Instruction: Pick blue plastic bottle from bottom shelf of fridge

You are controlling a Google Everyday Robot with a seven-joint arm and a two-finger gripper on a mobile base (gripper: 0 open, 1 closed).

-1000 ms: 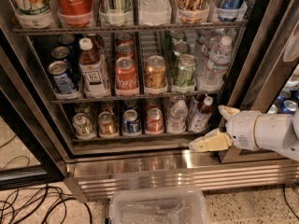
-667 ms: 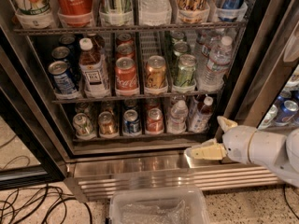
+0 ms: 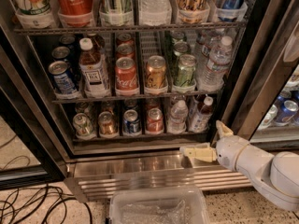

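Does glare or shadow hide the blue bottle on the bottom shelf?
Camera view: no; the bottom shelf is dim, yet the blue plastic bottle shows plainly. Camera view: reflections brighten the steel base of the fridge, where the open claw hangs, below-right of the bottle.

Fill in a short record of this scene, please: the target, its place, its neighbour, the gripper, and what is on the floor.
target: blue plastic bottle, white cap, upright
place: bottom shelf of the fridge, far right
left neighbour: clear water bottle
gripper: gripper, open and empty, in front of the fridge base, just below the target
contact with target: none
floor: clear plastic bin; cables
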